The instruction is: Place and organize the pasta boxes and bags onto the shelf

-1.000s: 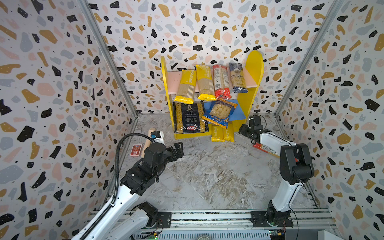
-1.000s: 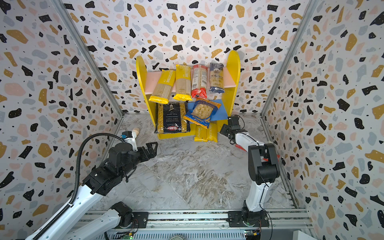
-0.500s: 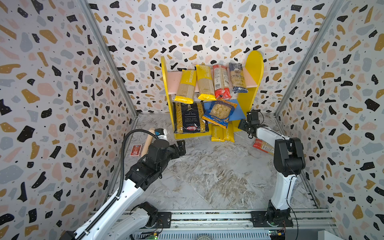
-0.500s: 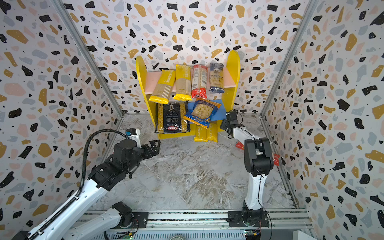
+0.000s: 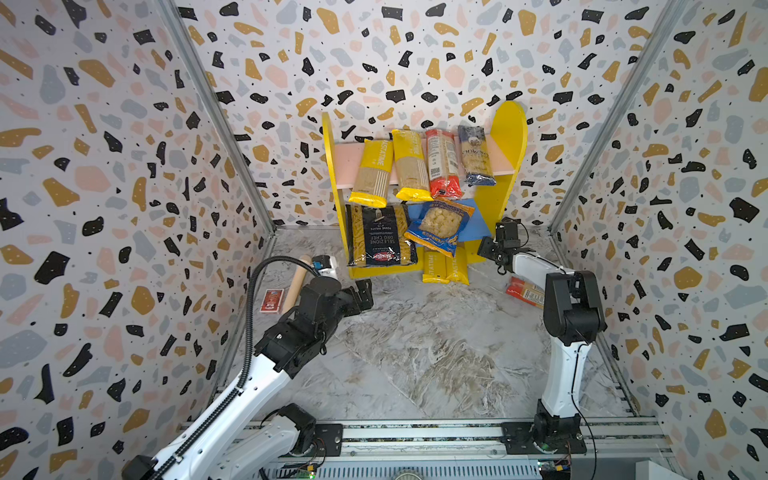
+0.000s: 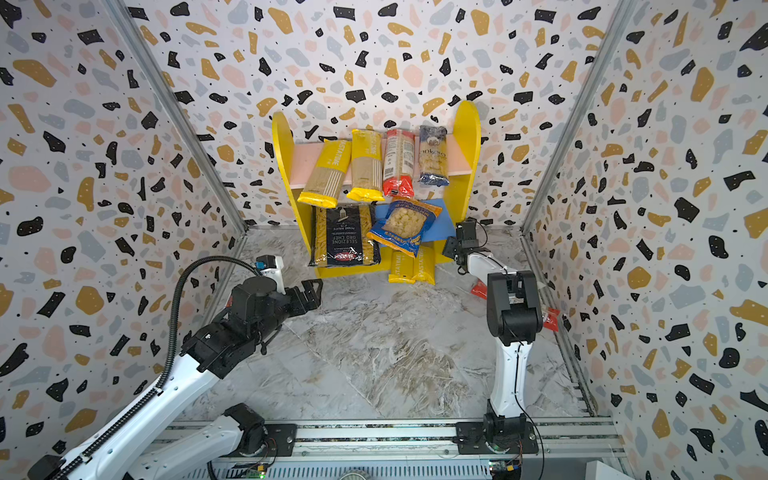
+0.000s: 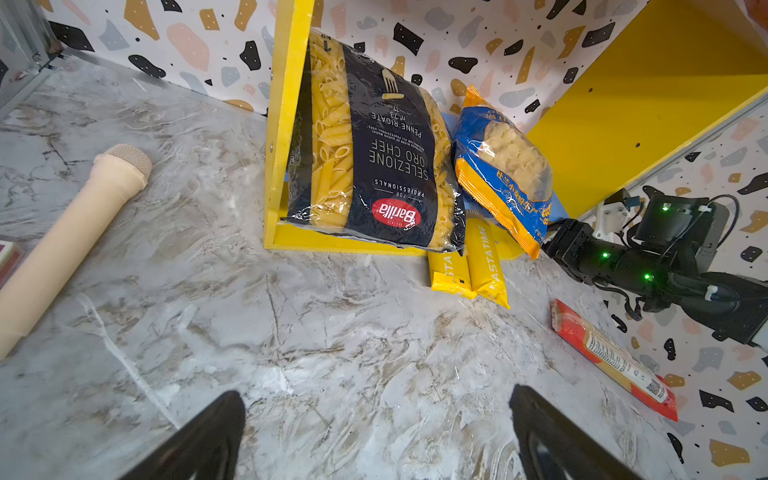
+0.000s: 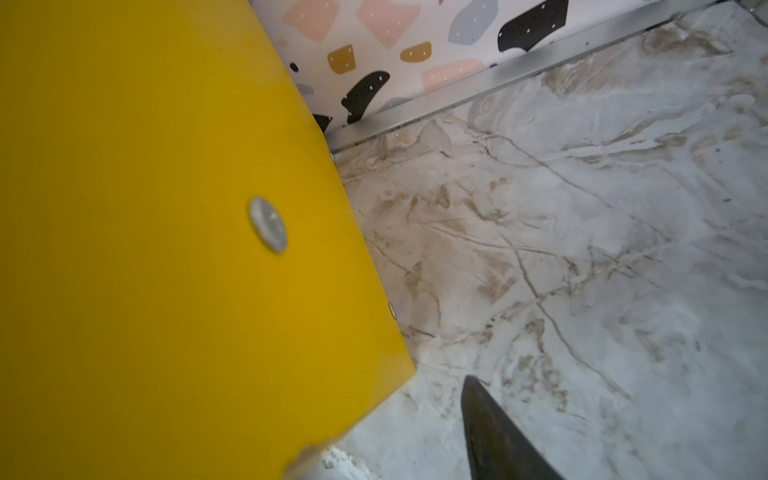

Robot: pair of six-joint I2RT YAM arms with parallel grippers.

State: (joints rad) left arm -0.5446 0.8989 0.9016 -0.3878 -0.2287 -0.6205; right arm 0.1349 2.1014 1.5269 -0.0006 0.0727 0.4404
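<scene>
The shelf [image 5: 505,137] [image 6: 466,137] stands against the back wall. On its pink board [image 5: 345,162] 4 long packs lie side by side with their front ends overhanging. From the left they are 2 upper yellow packs [image 5: 374,174], the leftmost tilted, then a red-ended pack [image 5: 443,164] and a dark-blue pack [image 5: 476,156].

Below, the Barilla bag [image 5: 380,237] [image 7: 374,158] stands against the left panel with its label upside down. The blue-orange bag [image 5: 440,226] [image 7: 503,166] leans against it over the blue board [image 5: 476,228]. 2 lower yellow packs [image 5: 434,266] [image 7: 484,266] poke out onto the floor [image 5: 415,345] from under those bags. 1 red pack [image 5: 524,293] [image 7: 611,357] lies flat on the floor near the right wall, apart from the shelf.

The left gripper [image 5: 366,291] [image 7: 374,432] hangs over bare floor in front of the shelf, jaws spread wide and gripping nothing. The right gripper [image 5: 486,249] [image 7: 559,245] sits at the lower front corner of the shelf's right panel [image 8: 145,208], just beside the blue-orange bag's corner. Its wrist view shows only 1 finger [image 8: 494,436] over the floor. The panel hides the rest, but the gripper is partly open.

A stick [image 5: 297,282] [image 7: 70,245] and a card box [image 5: 272,300] lie on the floor by the left wall.
</scene>
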